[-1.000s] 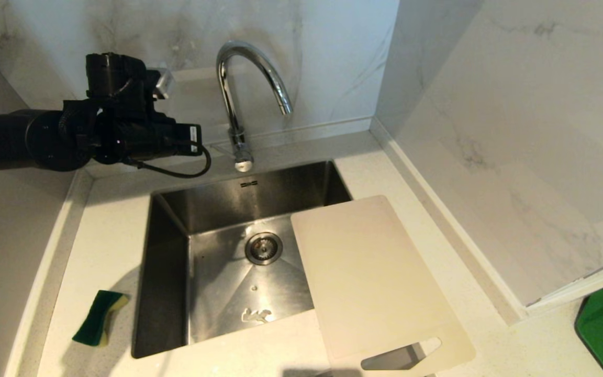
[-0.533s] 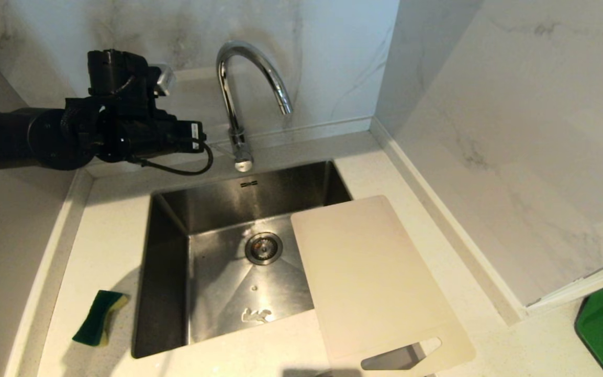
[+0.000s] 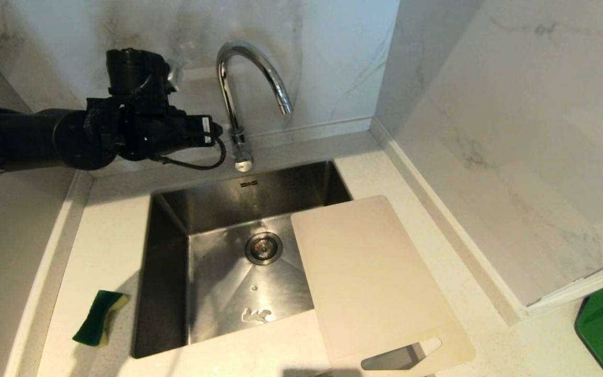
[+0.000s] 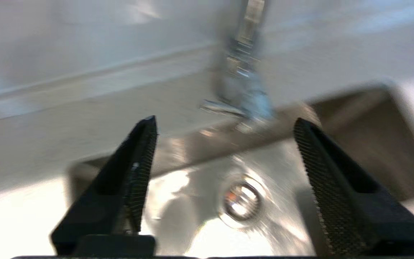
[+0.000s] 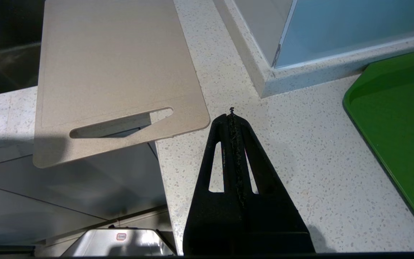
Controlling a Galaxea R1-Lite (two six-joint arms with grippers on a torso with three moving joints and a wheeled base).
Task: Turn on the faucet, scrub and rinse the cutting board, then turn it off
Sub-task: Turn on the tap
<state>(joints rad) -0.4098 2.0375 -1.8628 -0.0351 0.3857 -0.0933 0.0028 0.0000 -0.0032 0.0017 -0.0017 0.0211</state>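
Across the sink's (image 3: 168,272) right front corner lies the cream-white cutting board (image 3: 372,277), its handle slot jutting past the tabletop (image 3: 108,235) edge. Behind the basin rises the chrome faucet (image 3: 238,89), its thin lever just ahead of my left hand (image 4: 225,126), whose fingers (image 4: 135,172) stand spread and empty. My right hand (image 5: 231,111), clenched on nothing, hovers beside the board, near a green tray (image 5: 397,118). A green sponge (image 3: 99,317) rests left of the sink.

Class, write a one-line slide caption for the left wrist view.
Open left gripper faces the faucet base above the sink.
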